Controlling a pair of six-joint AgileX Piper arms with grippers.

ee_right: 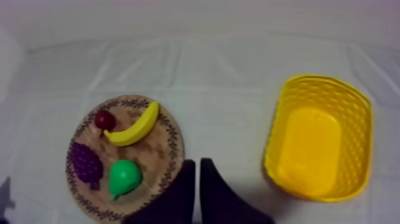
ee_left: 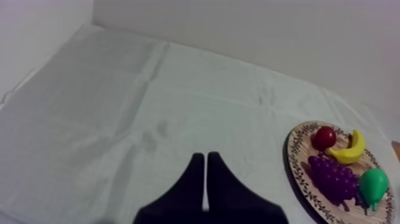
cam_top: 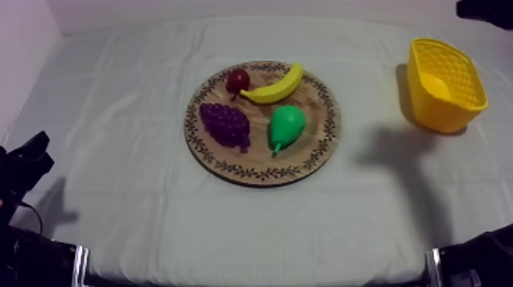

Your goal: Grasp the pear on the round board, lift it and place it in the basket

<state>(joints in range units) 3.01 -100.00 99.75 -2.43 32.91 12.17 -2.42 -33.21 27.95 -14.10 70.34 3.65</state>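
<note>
Above the grey-white counter (cam_top: 137, 191), hangs with left end effector (ee_left: 205, 156) and right end effector (ee_right: 196, 162) pressed together, empty, and is clear of the grapes (cam_top: 226, 124) just beside the pear (cam_top: 285, 126) on the board's (cam_top: 324, 145) near right.

Banana (cam_top: 273, 86), grapes (cam_top: 226, 124), small red fruit (cam_top: 237, 79), grey-white cloth (cam_top: 114, 153)

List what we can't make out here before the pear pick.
Top view: right arm is cut off by the frame edge.
Left wrist view: wooden board runs off the frame edge beside the pear.
Right wrist view: right gripper covers the board rim nearest it.
Top view: yellow basket, its near wall hides part of its floor.
</note>
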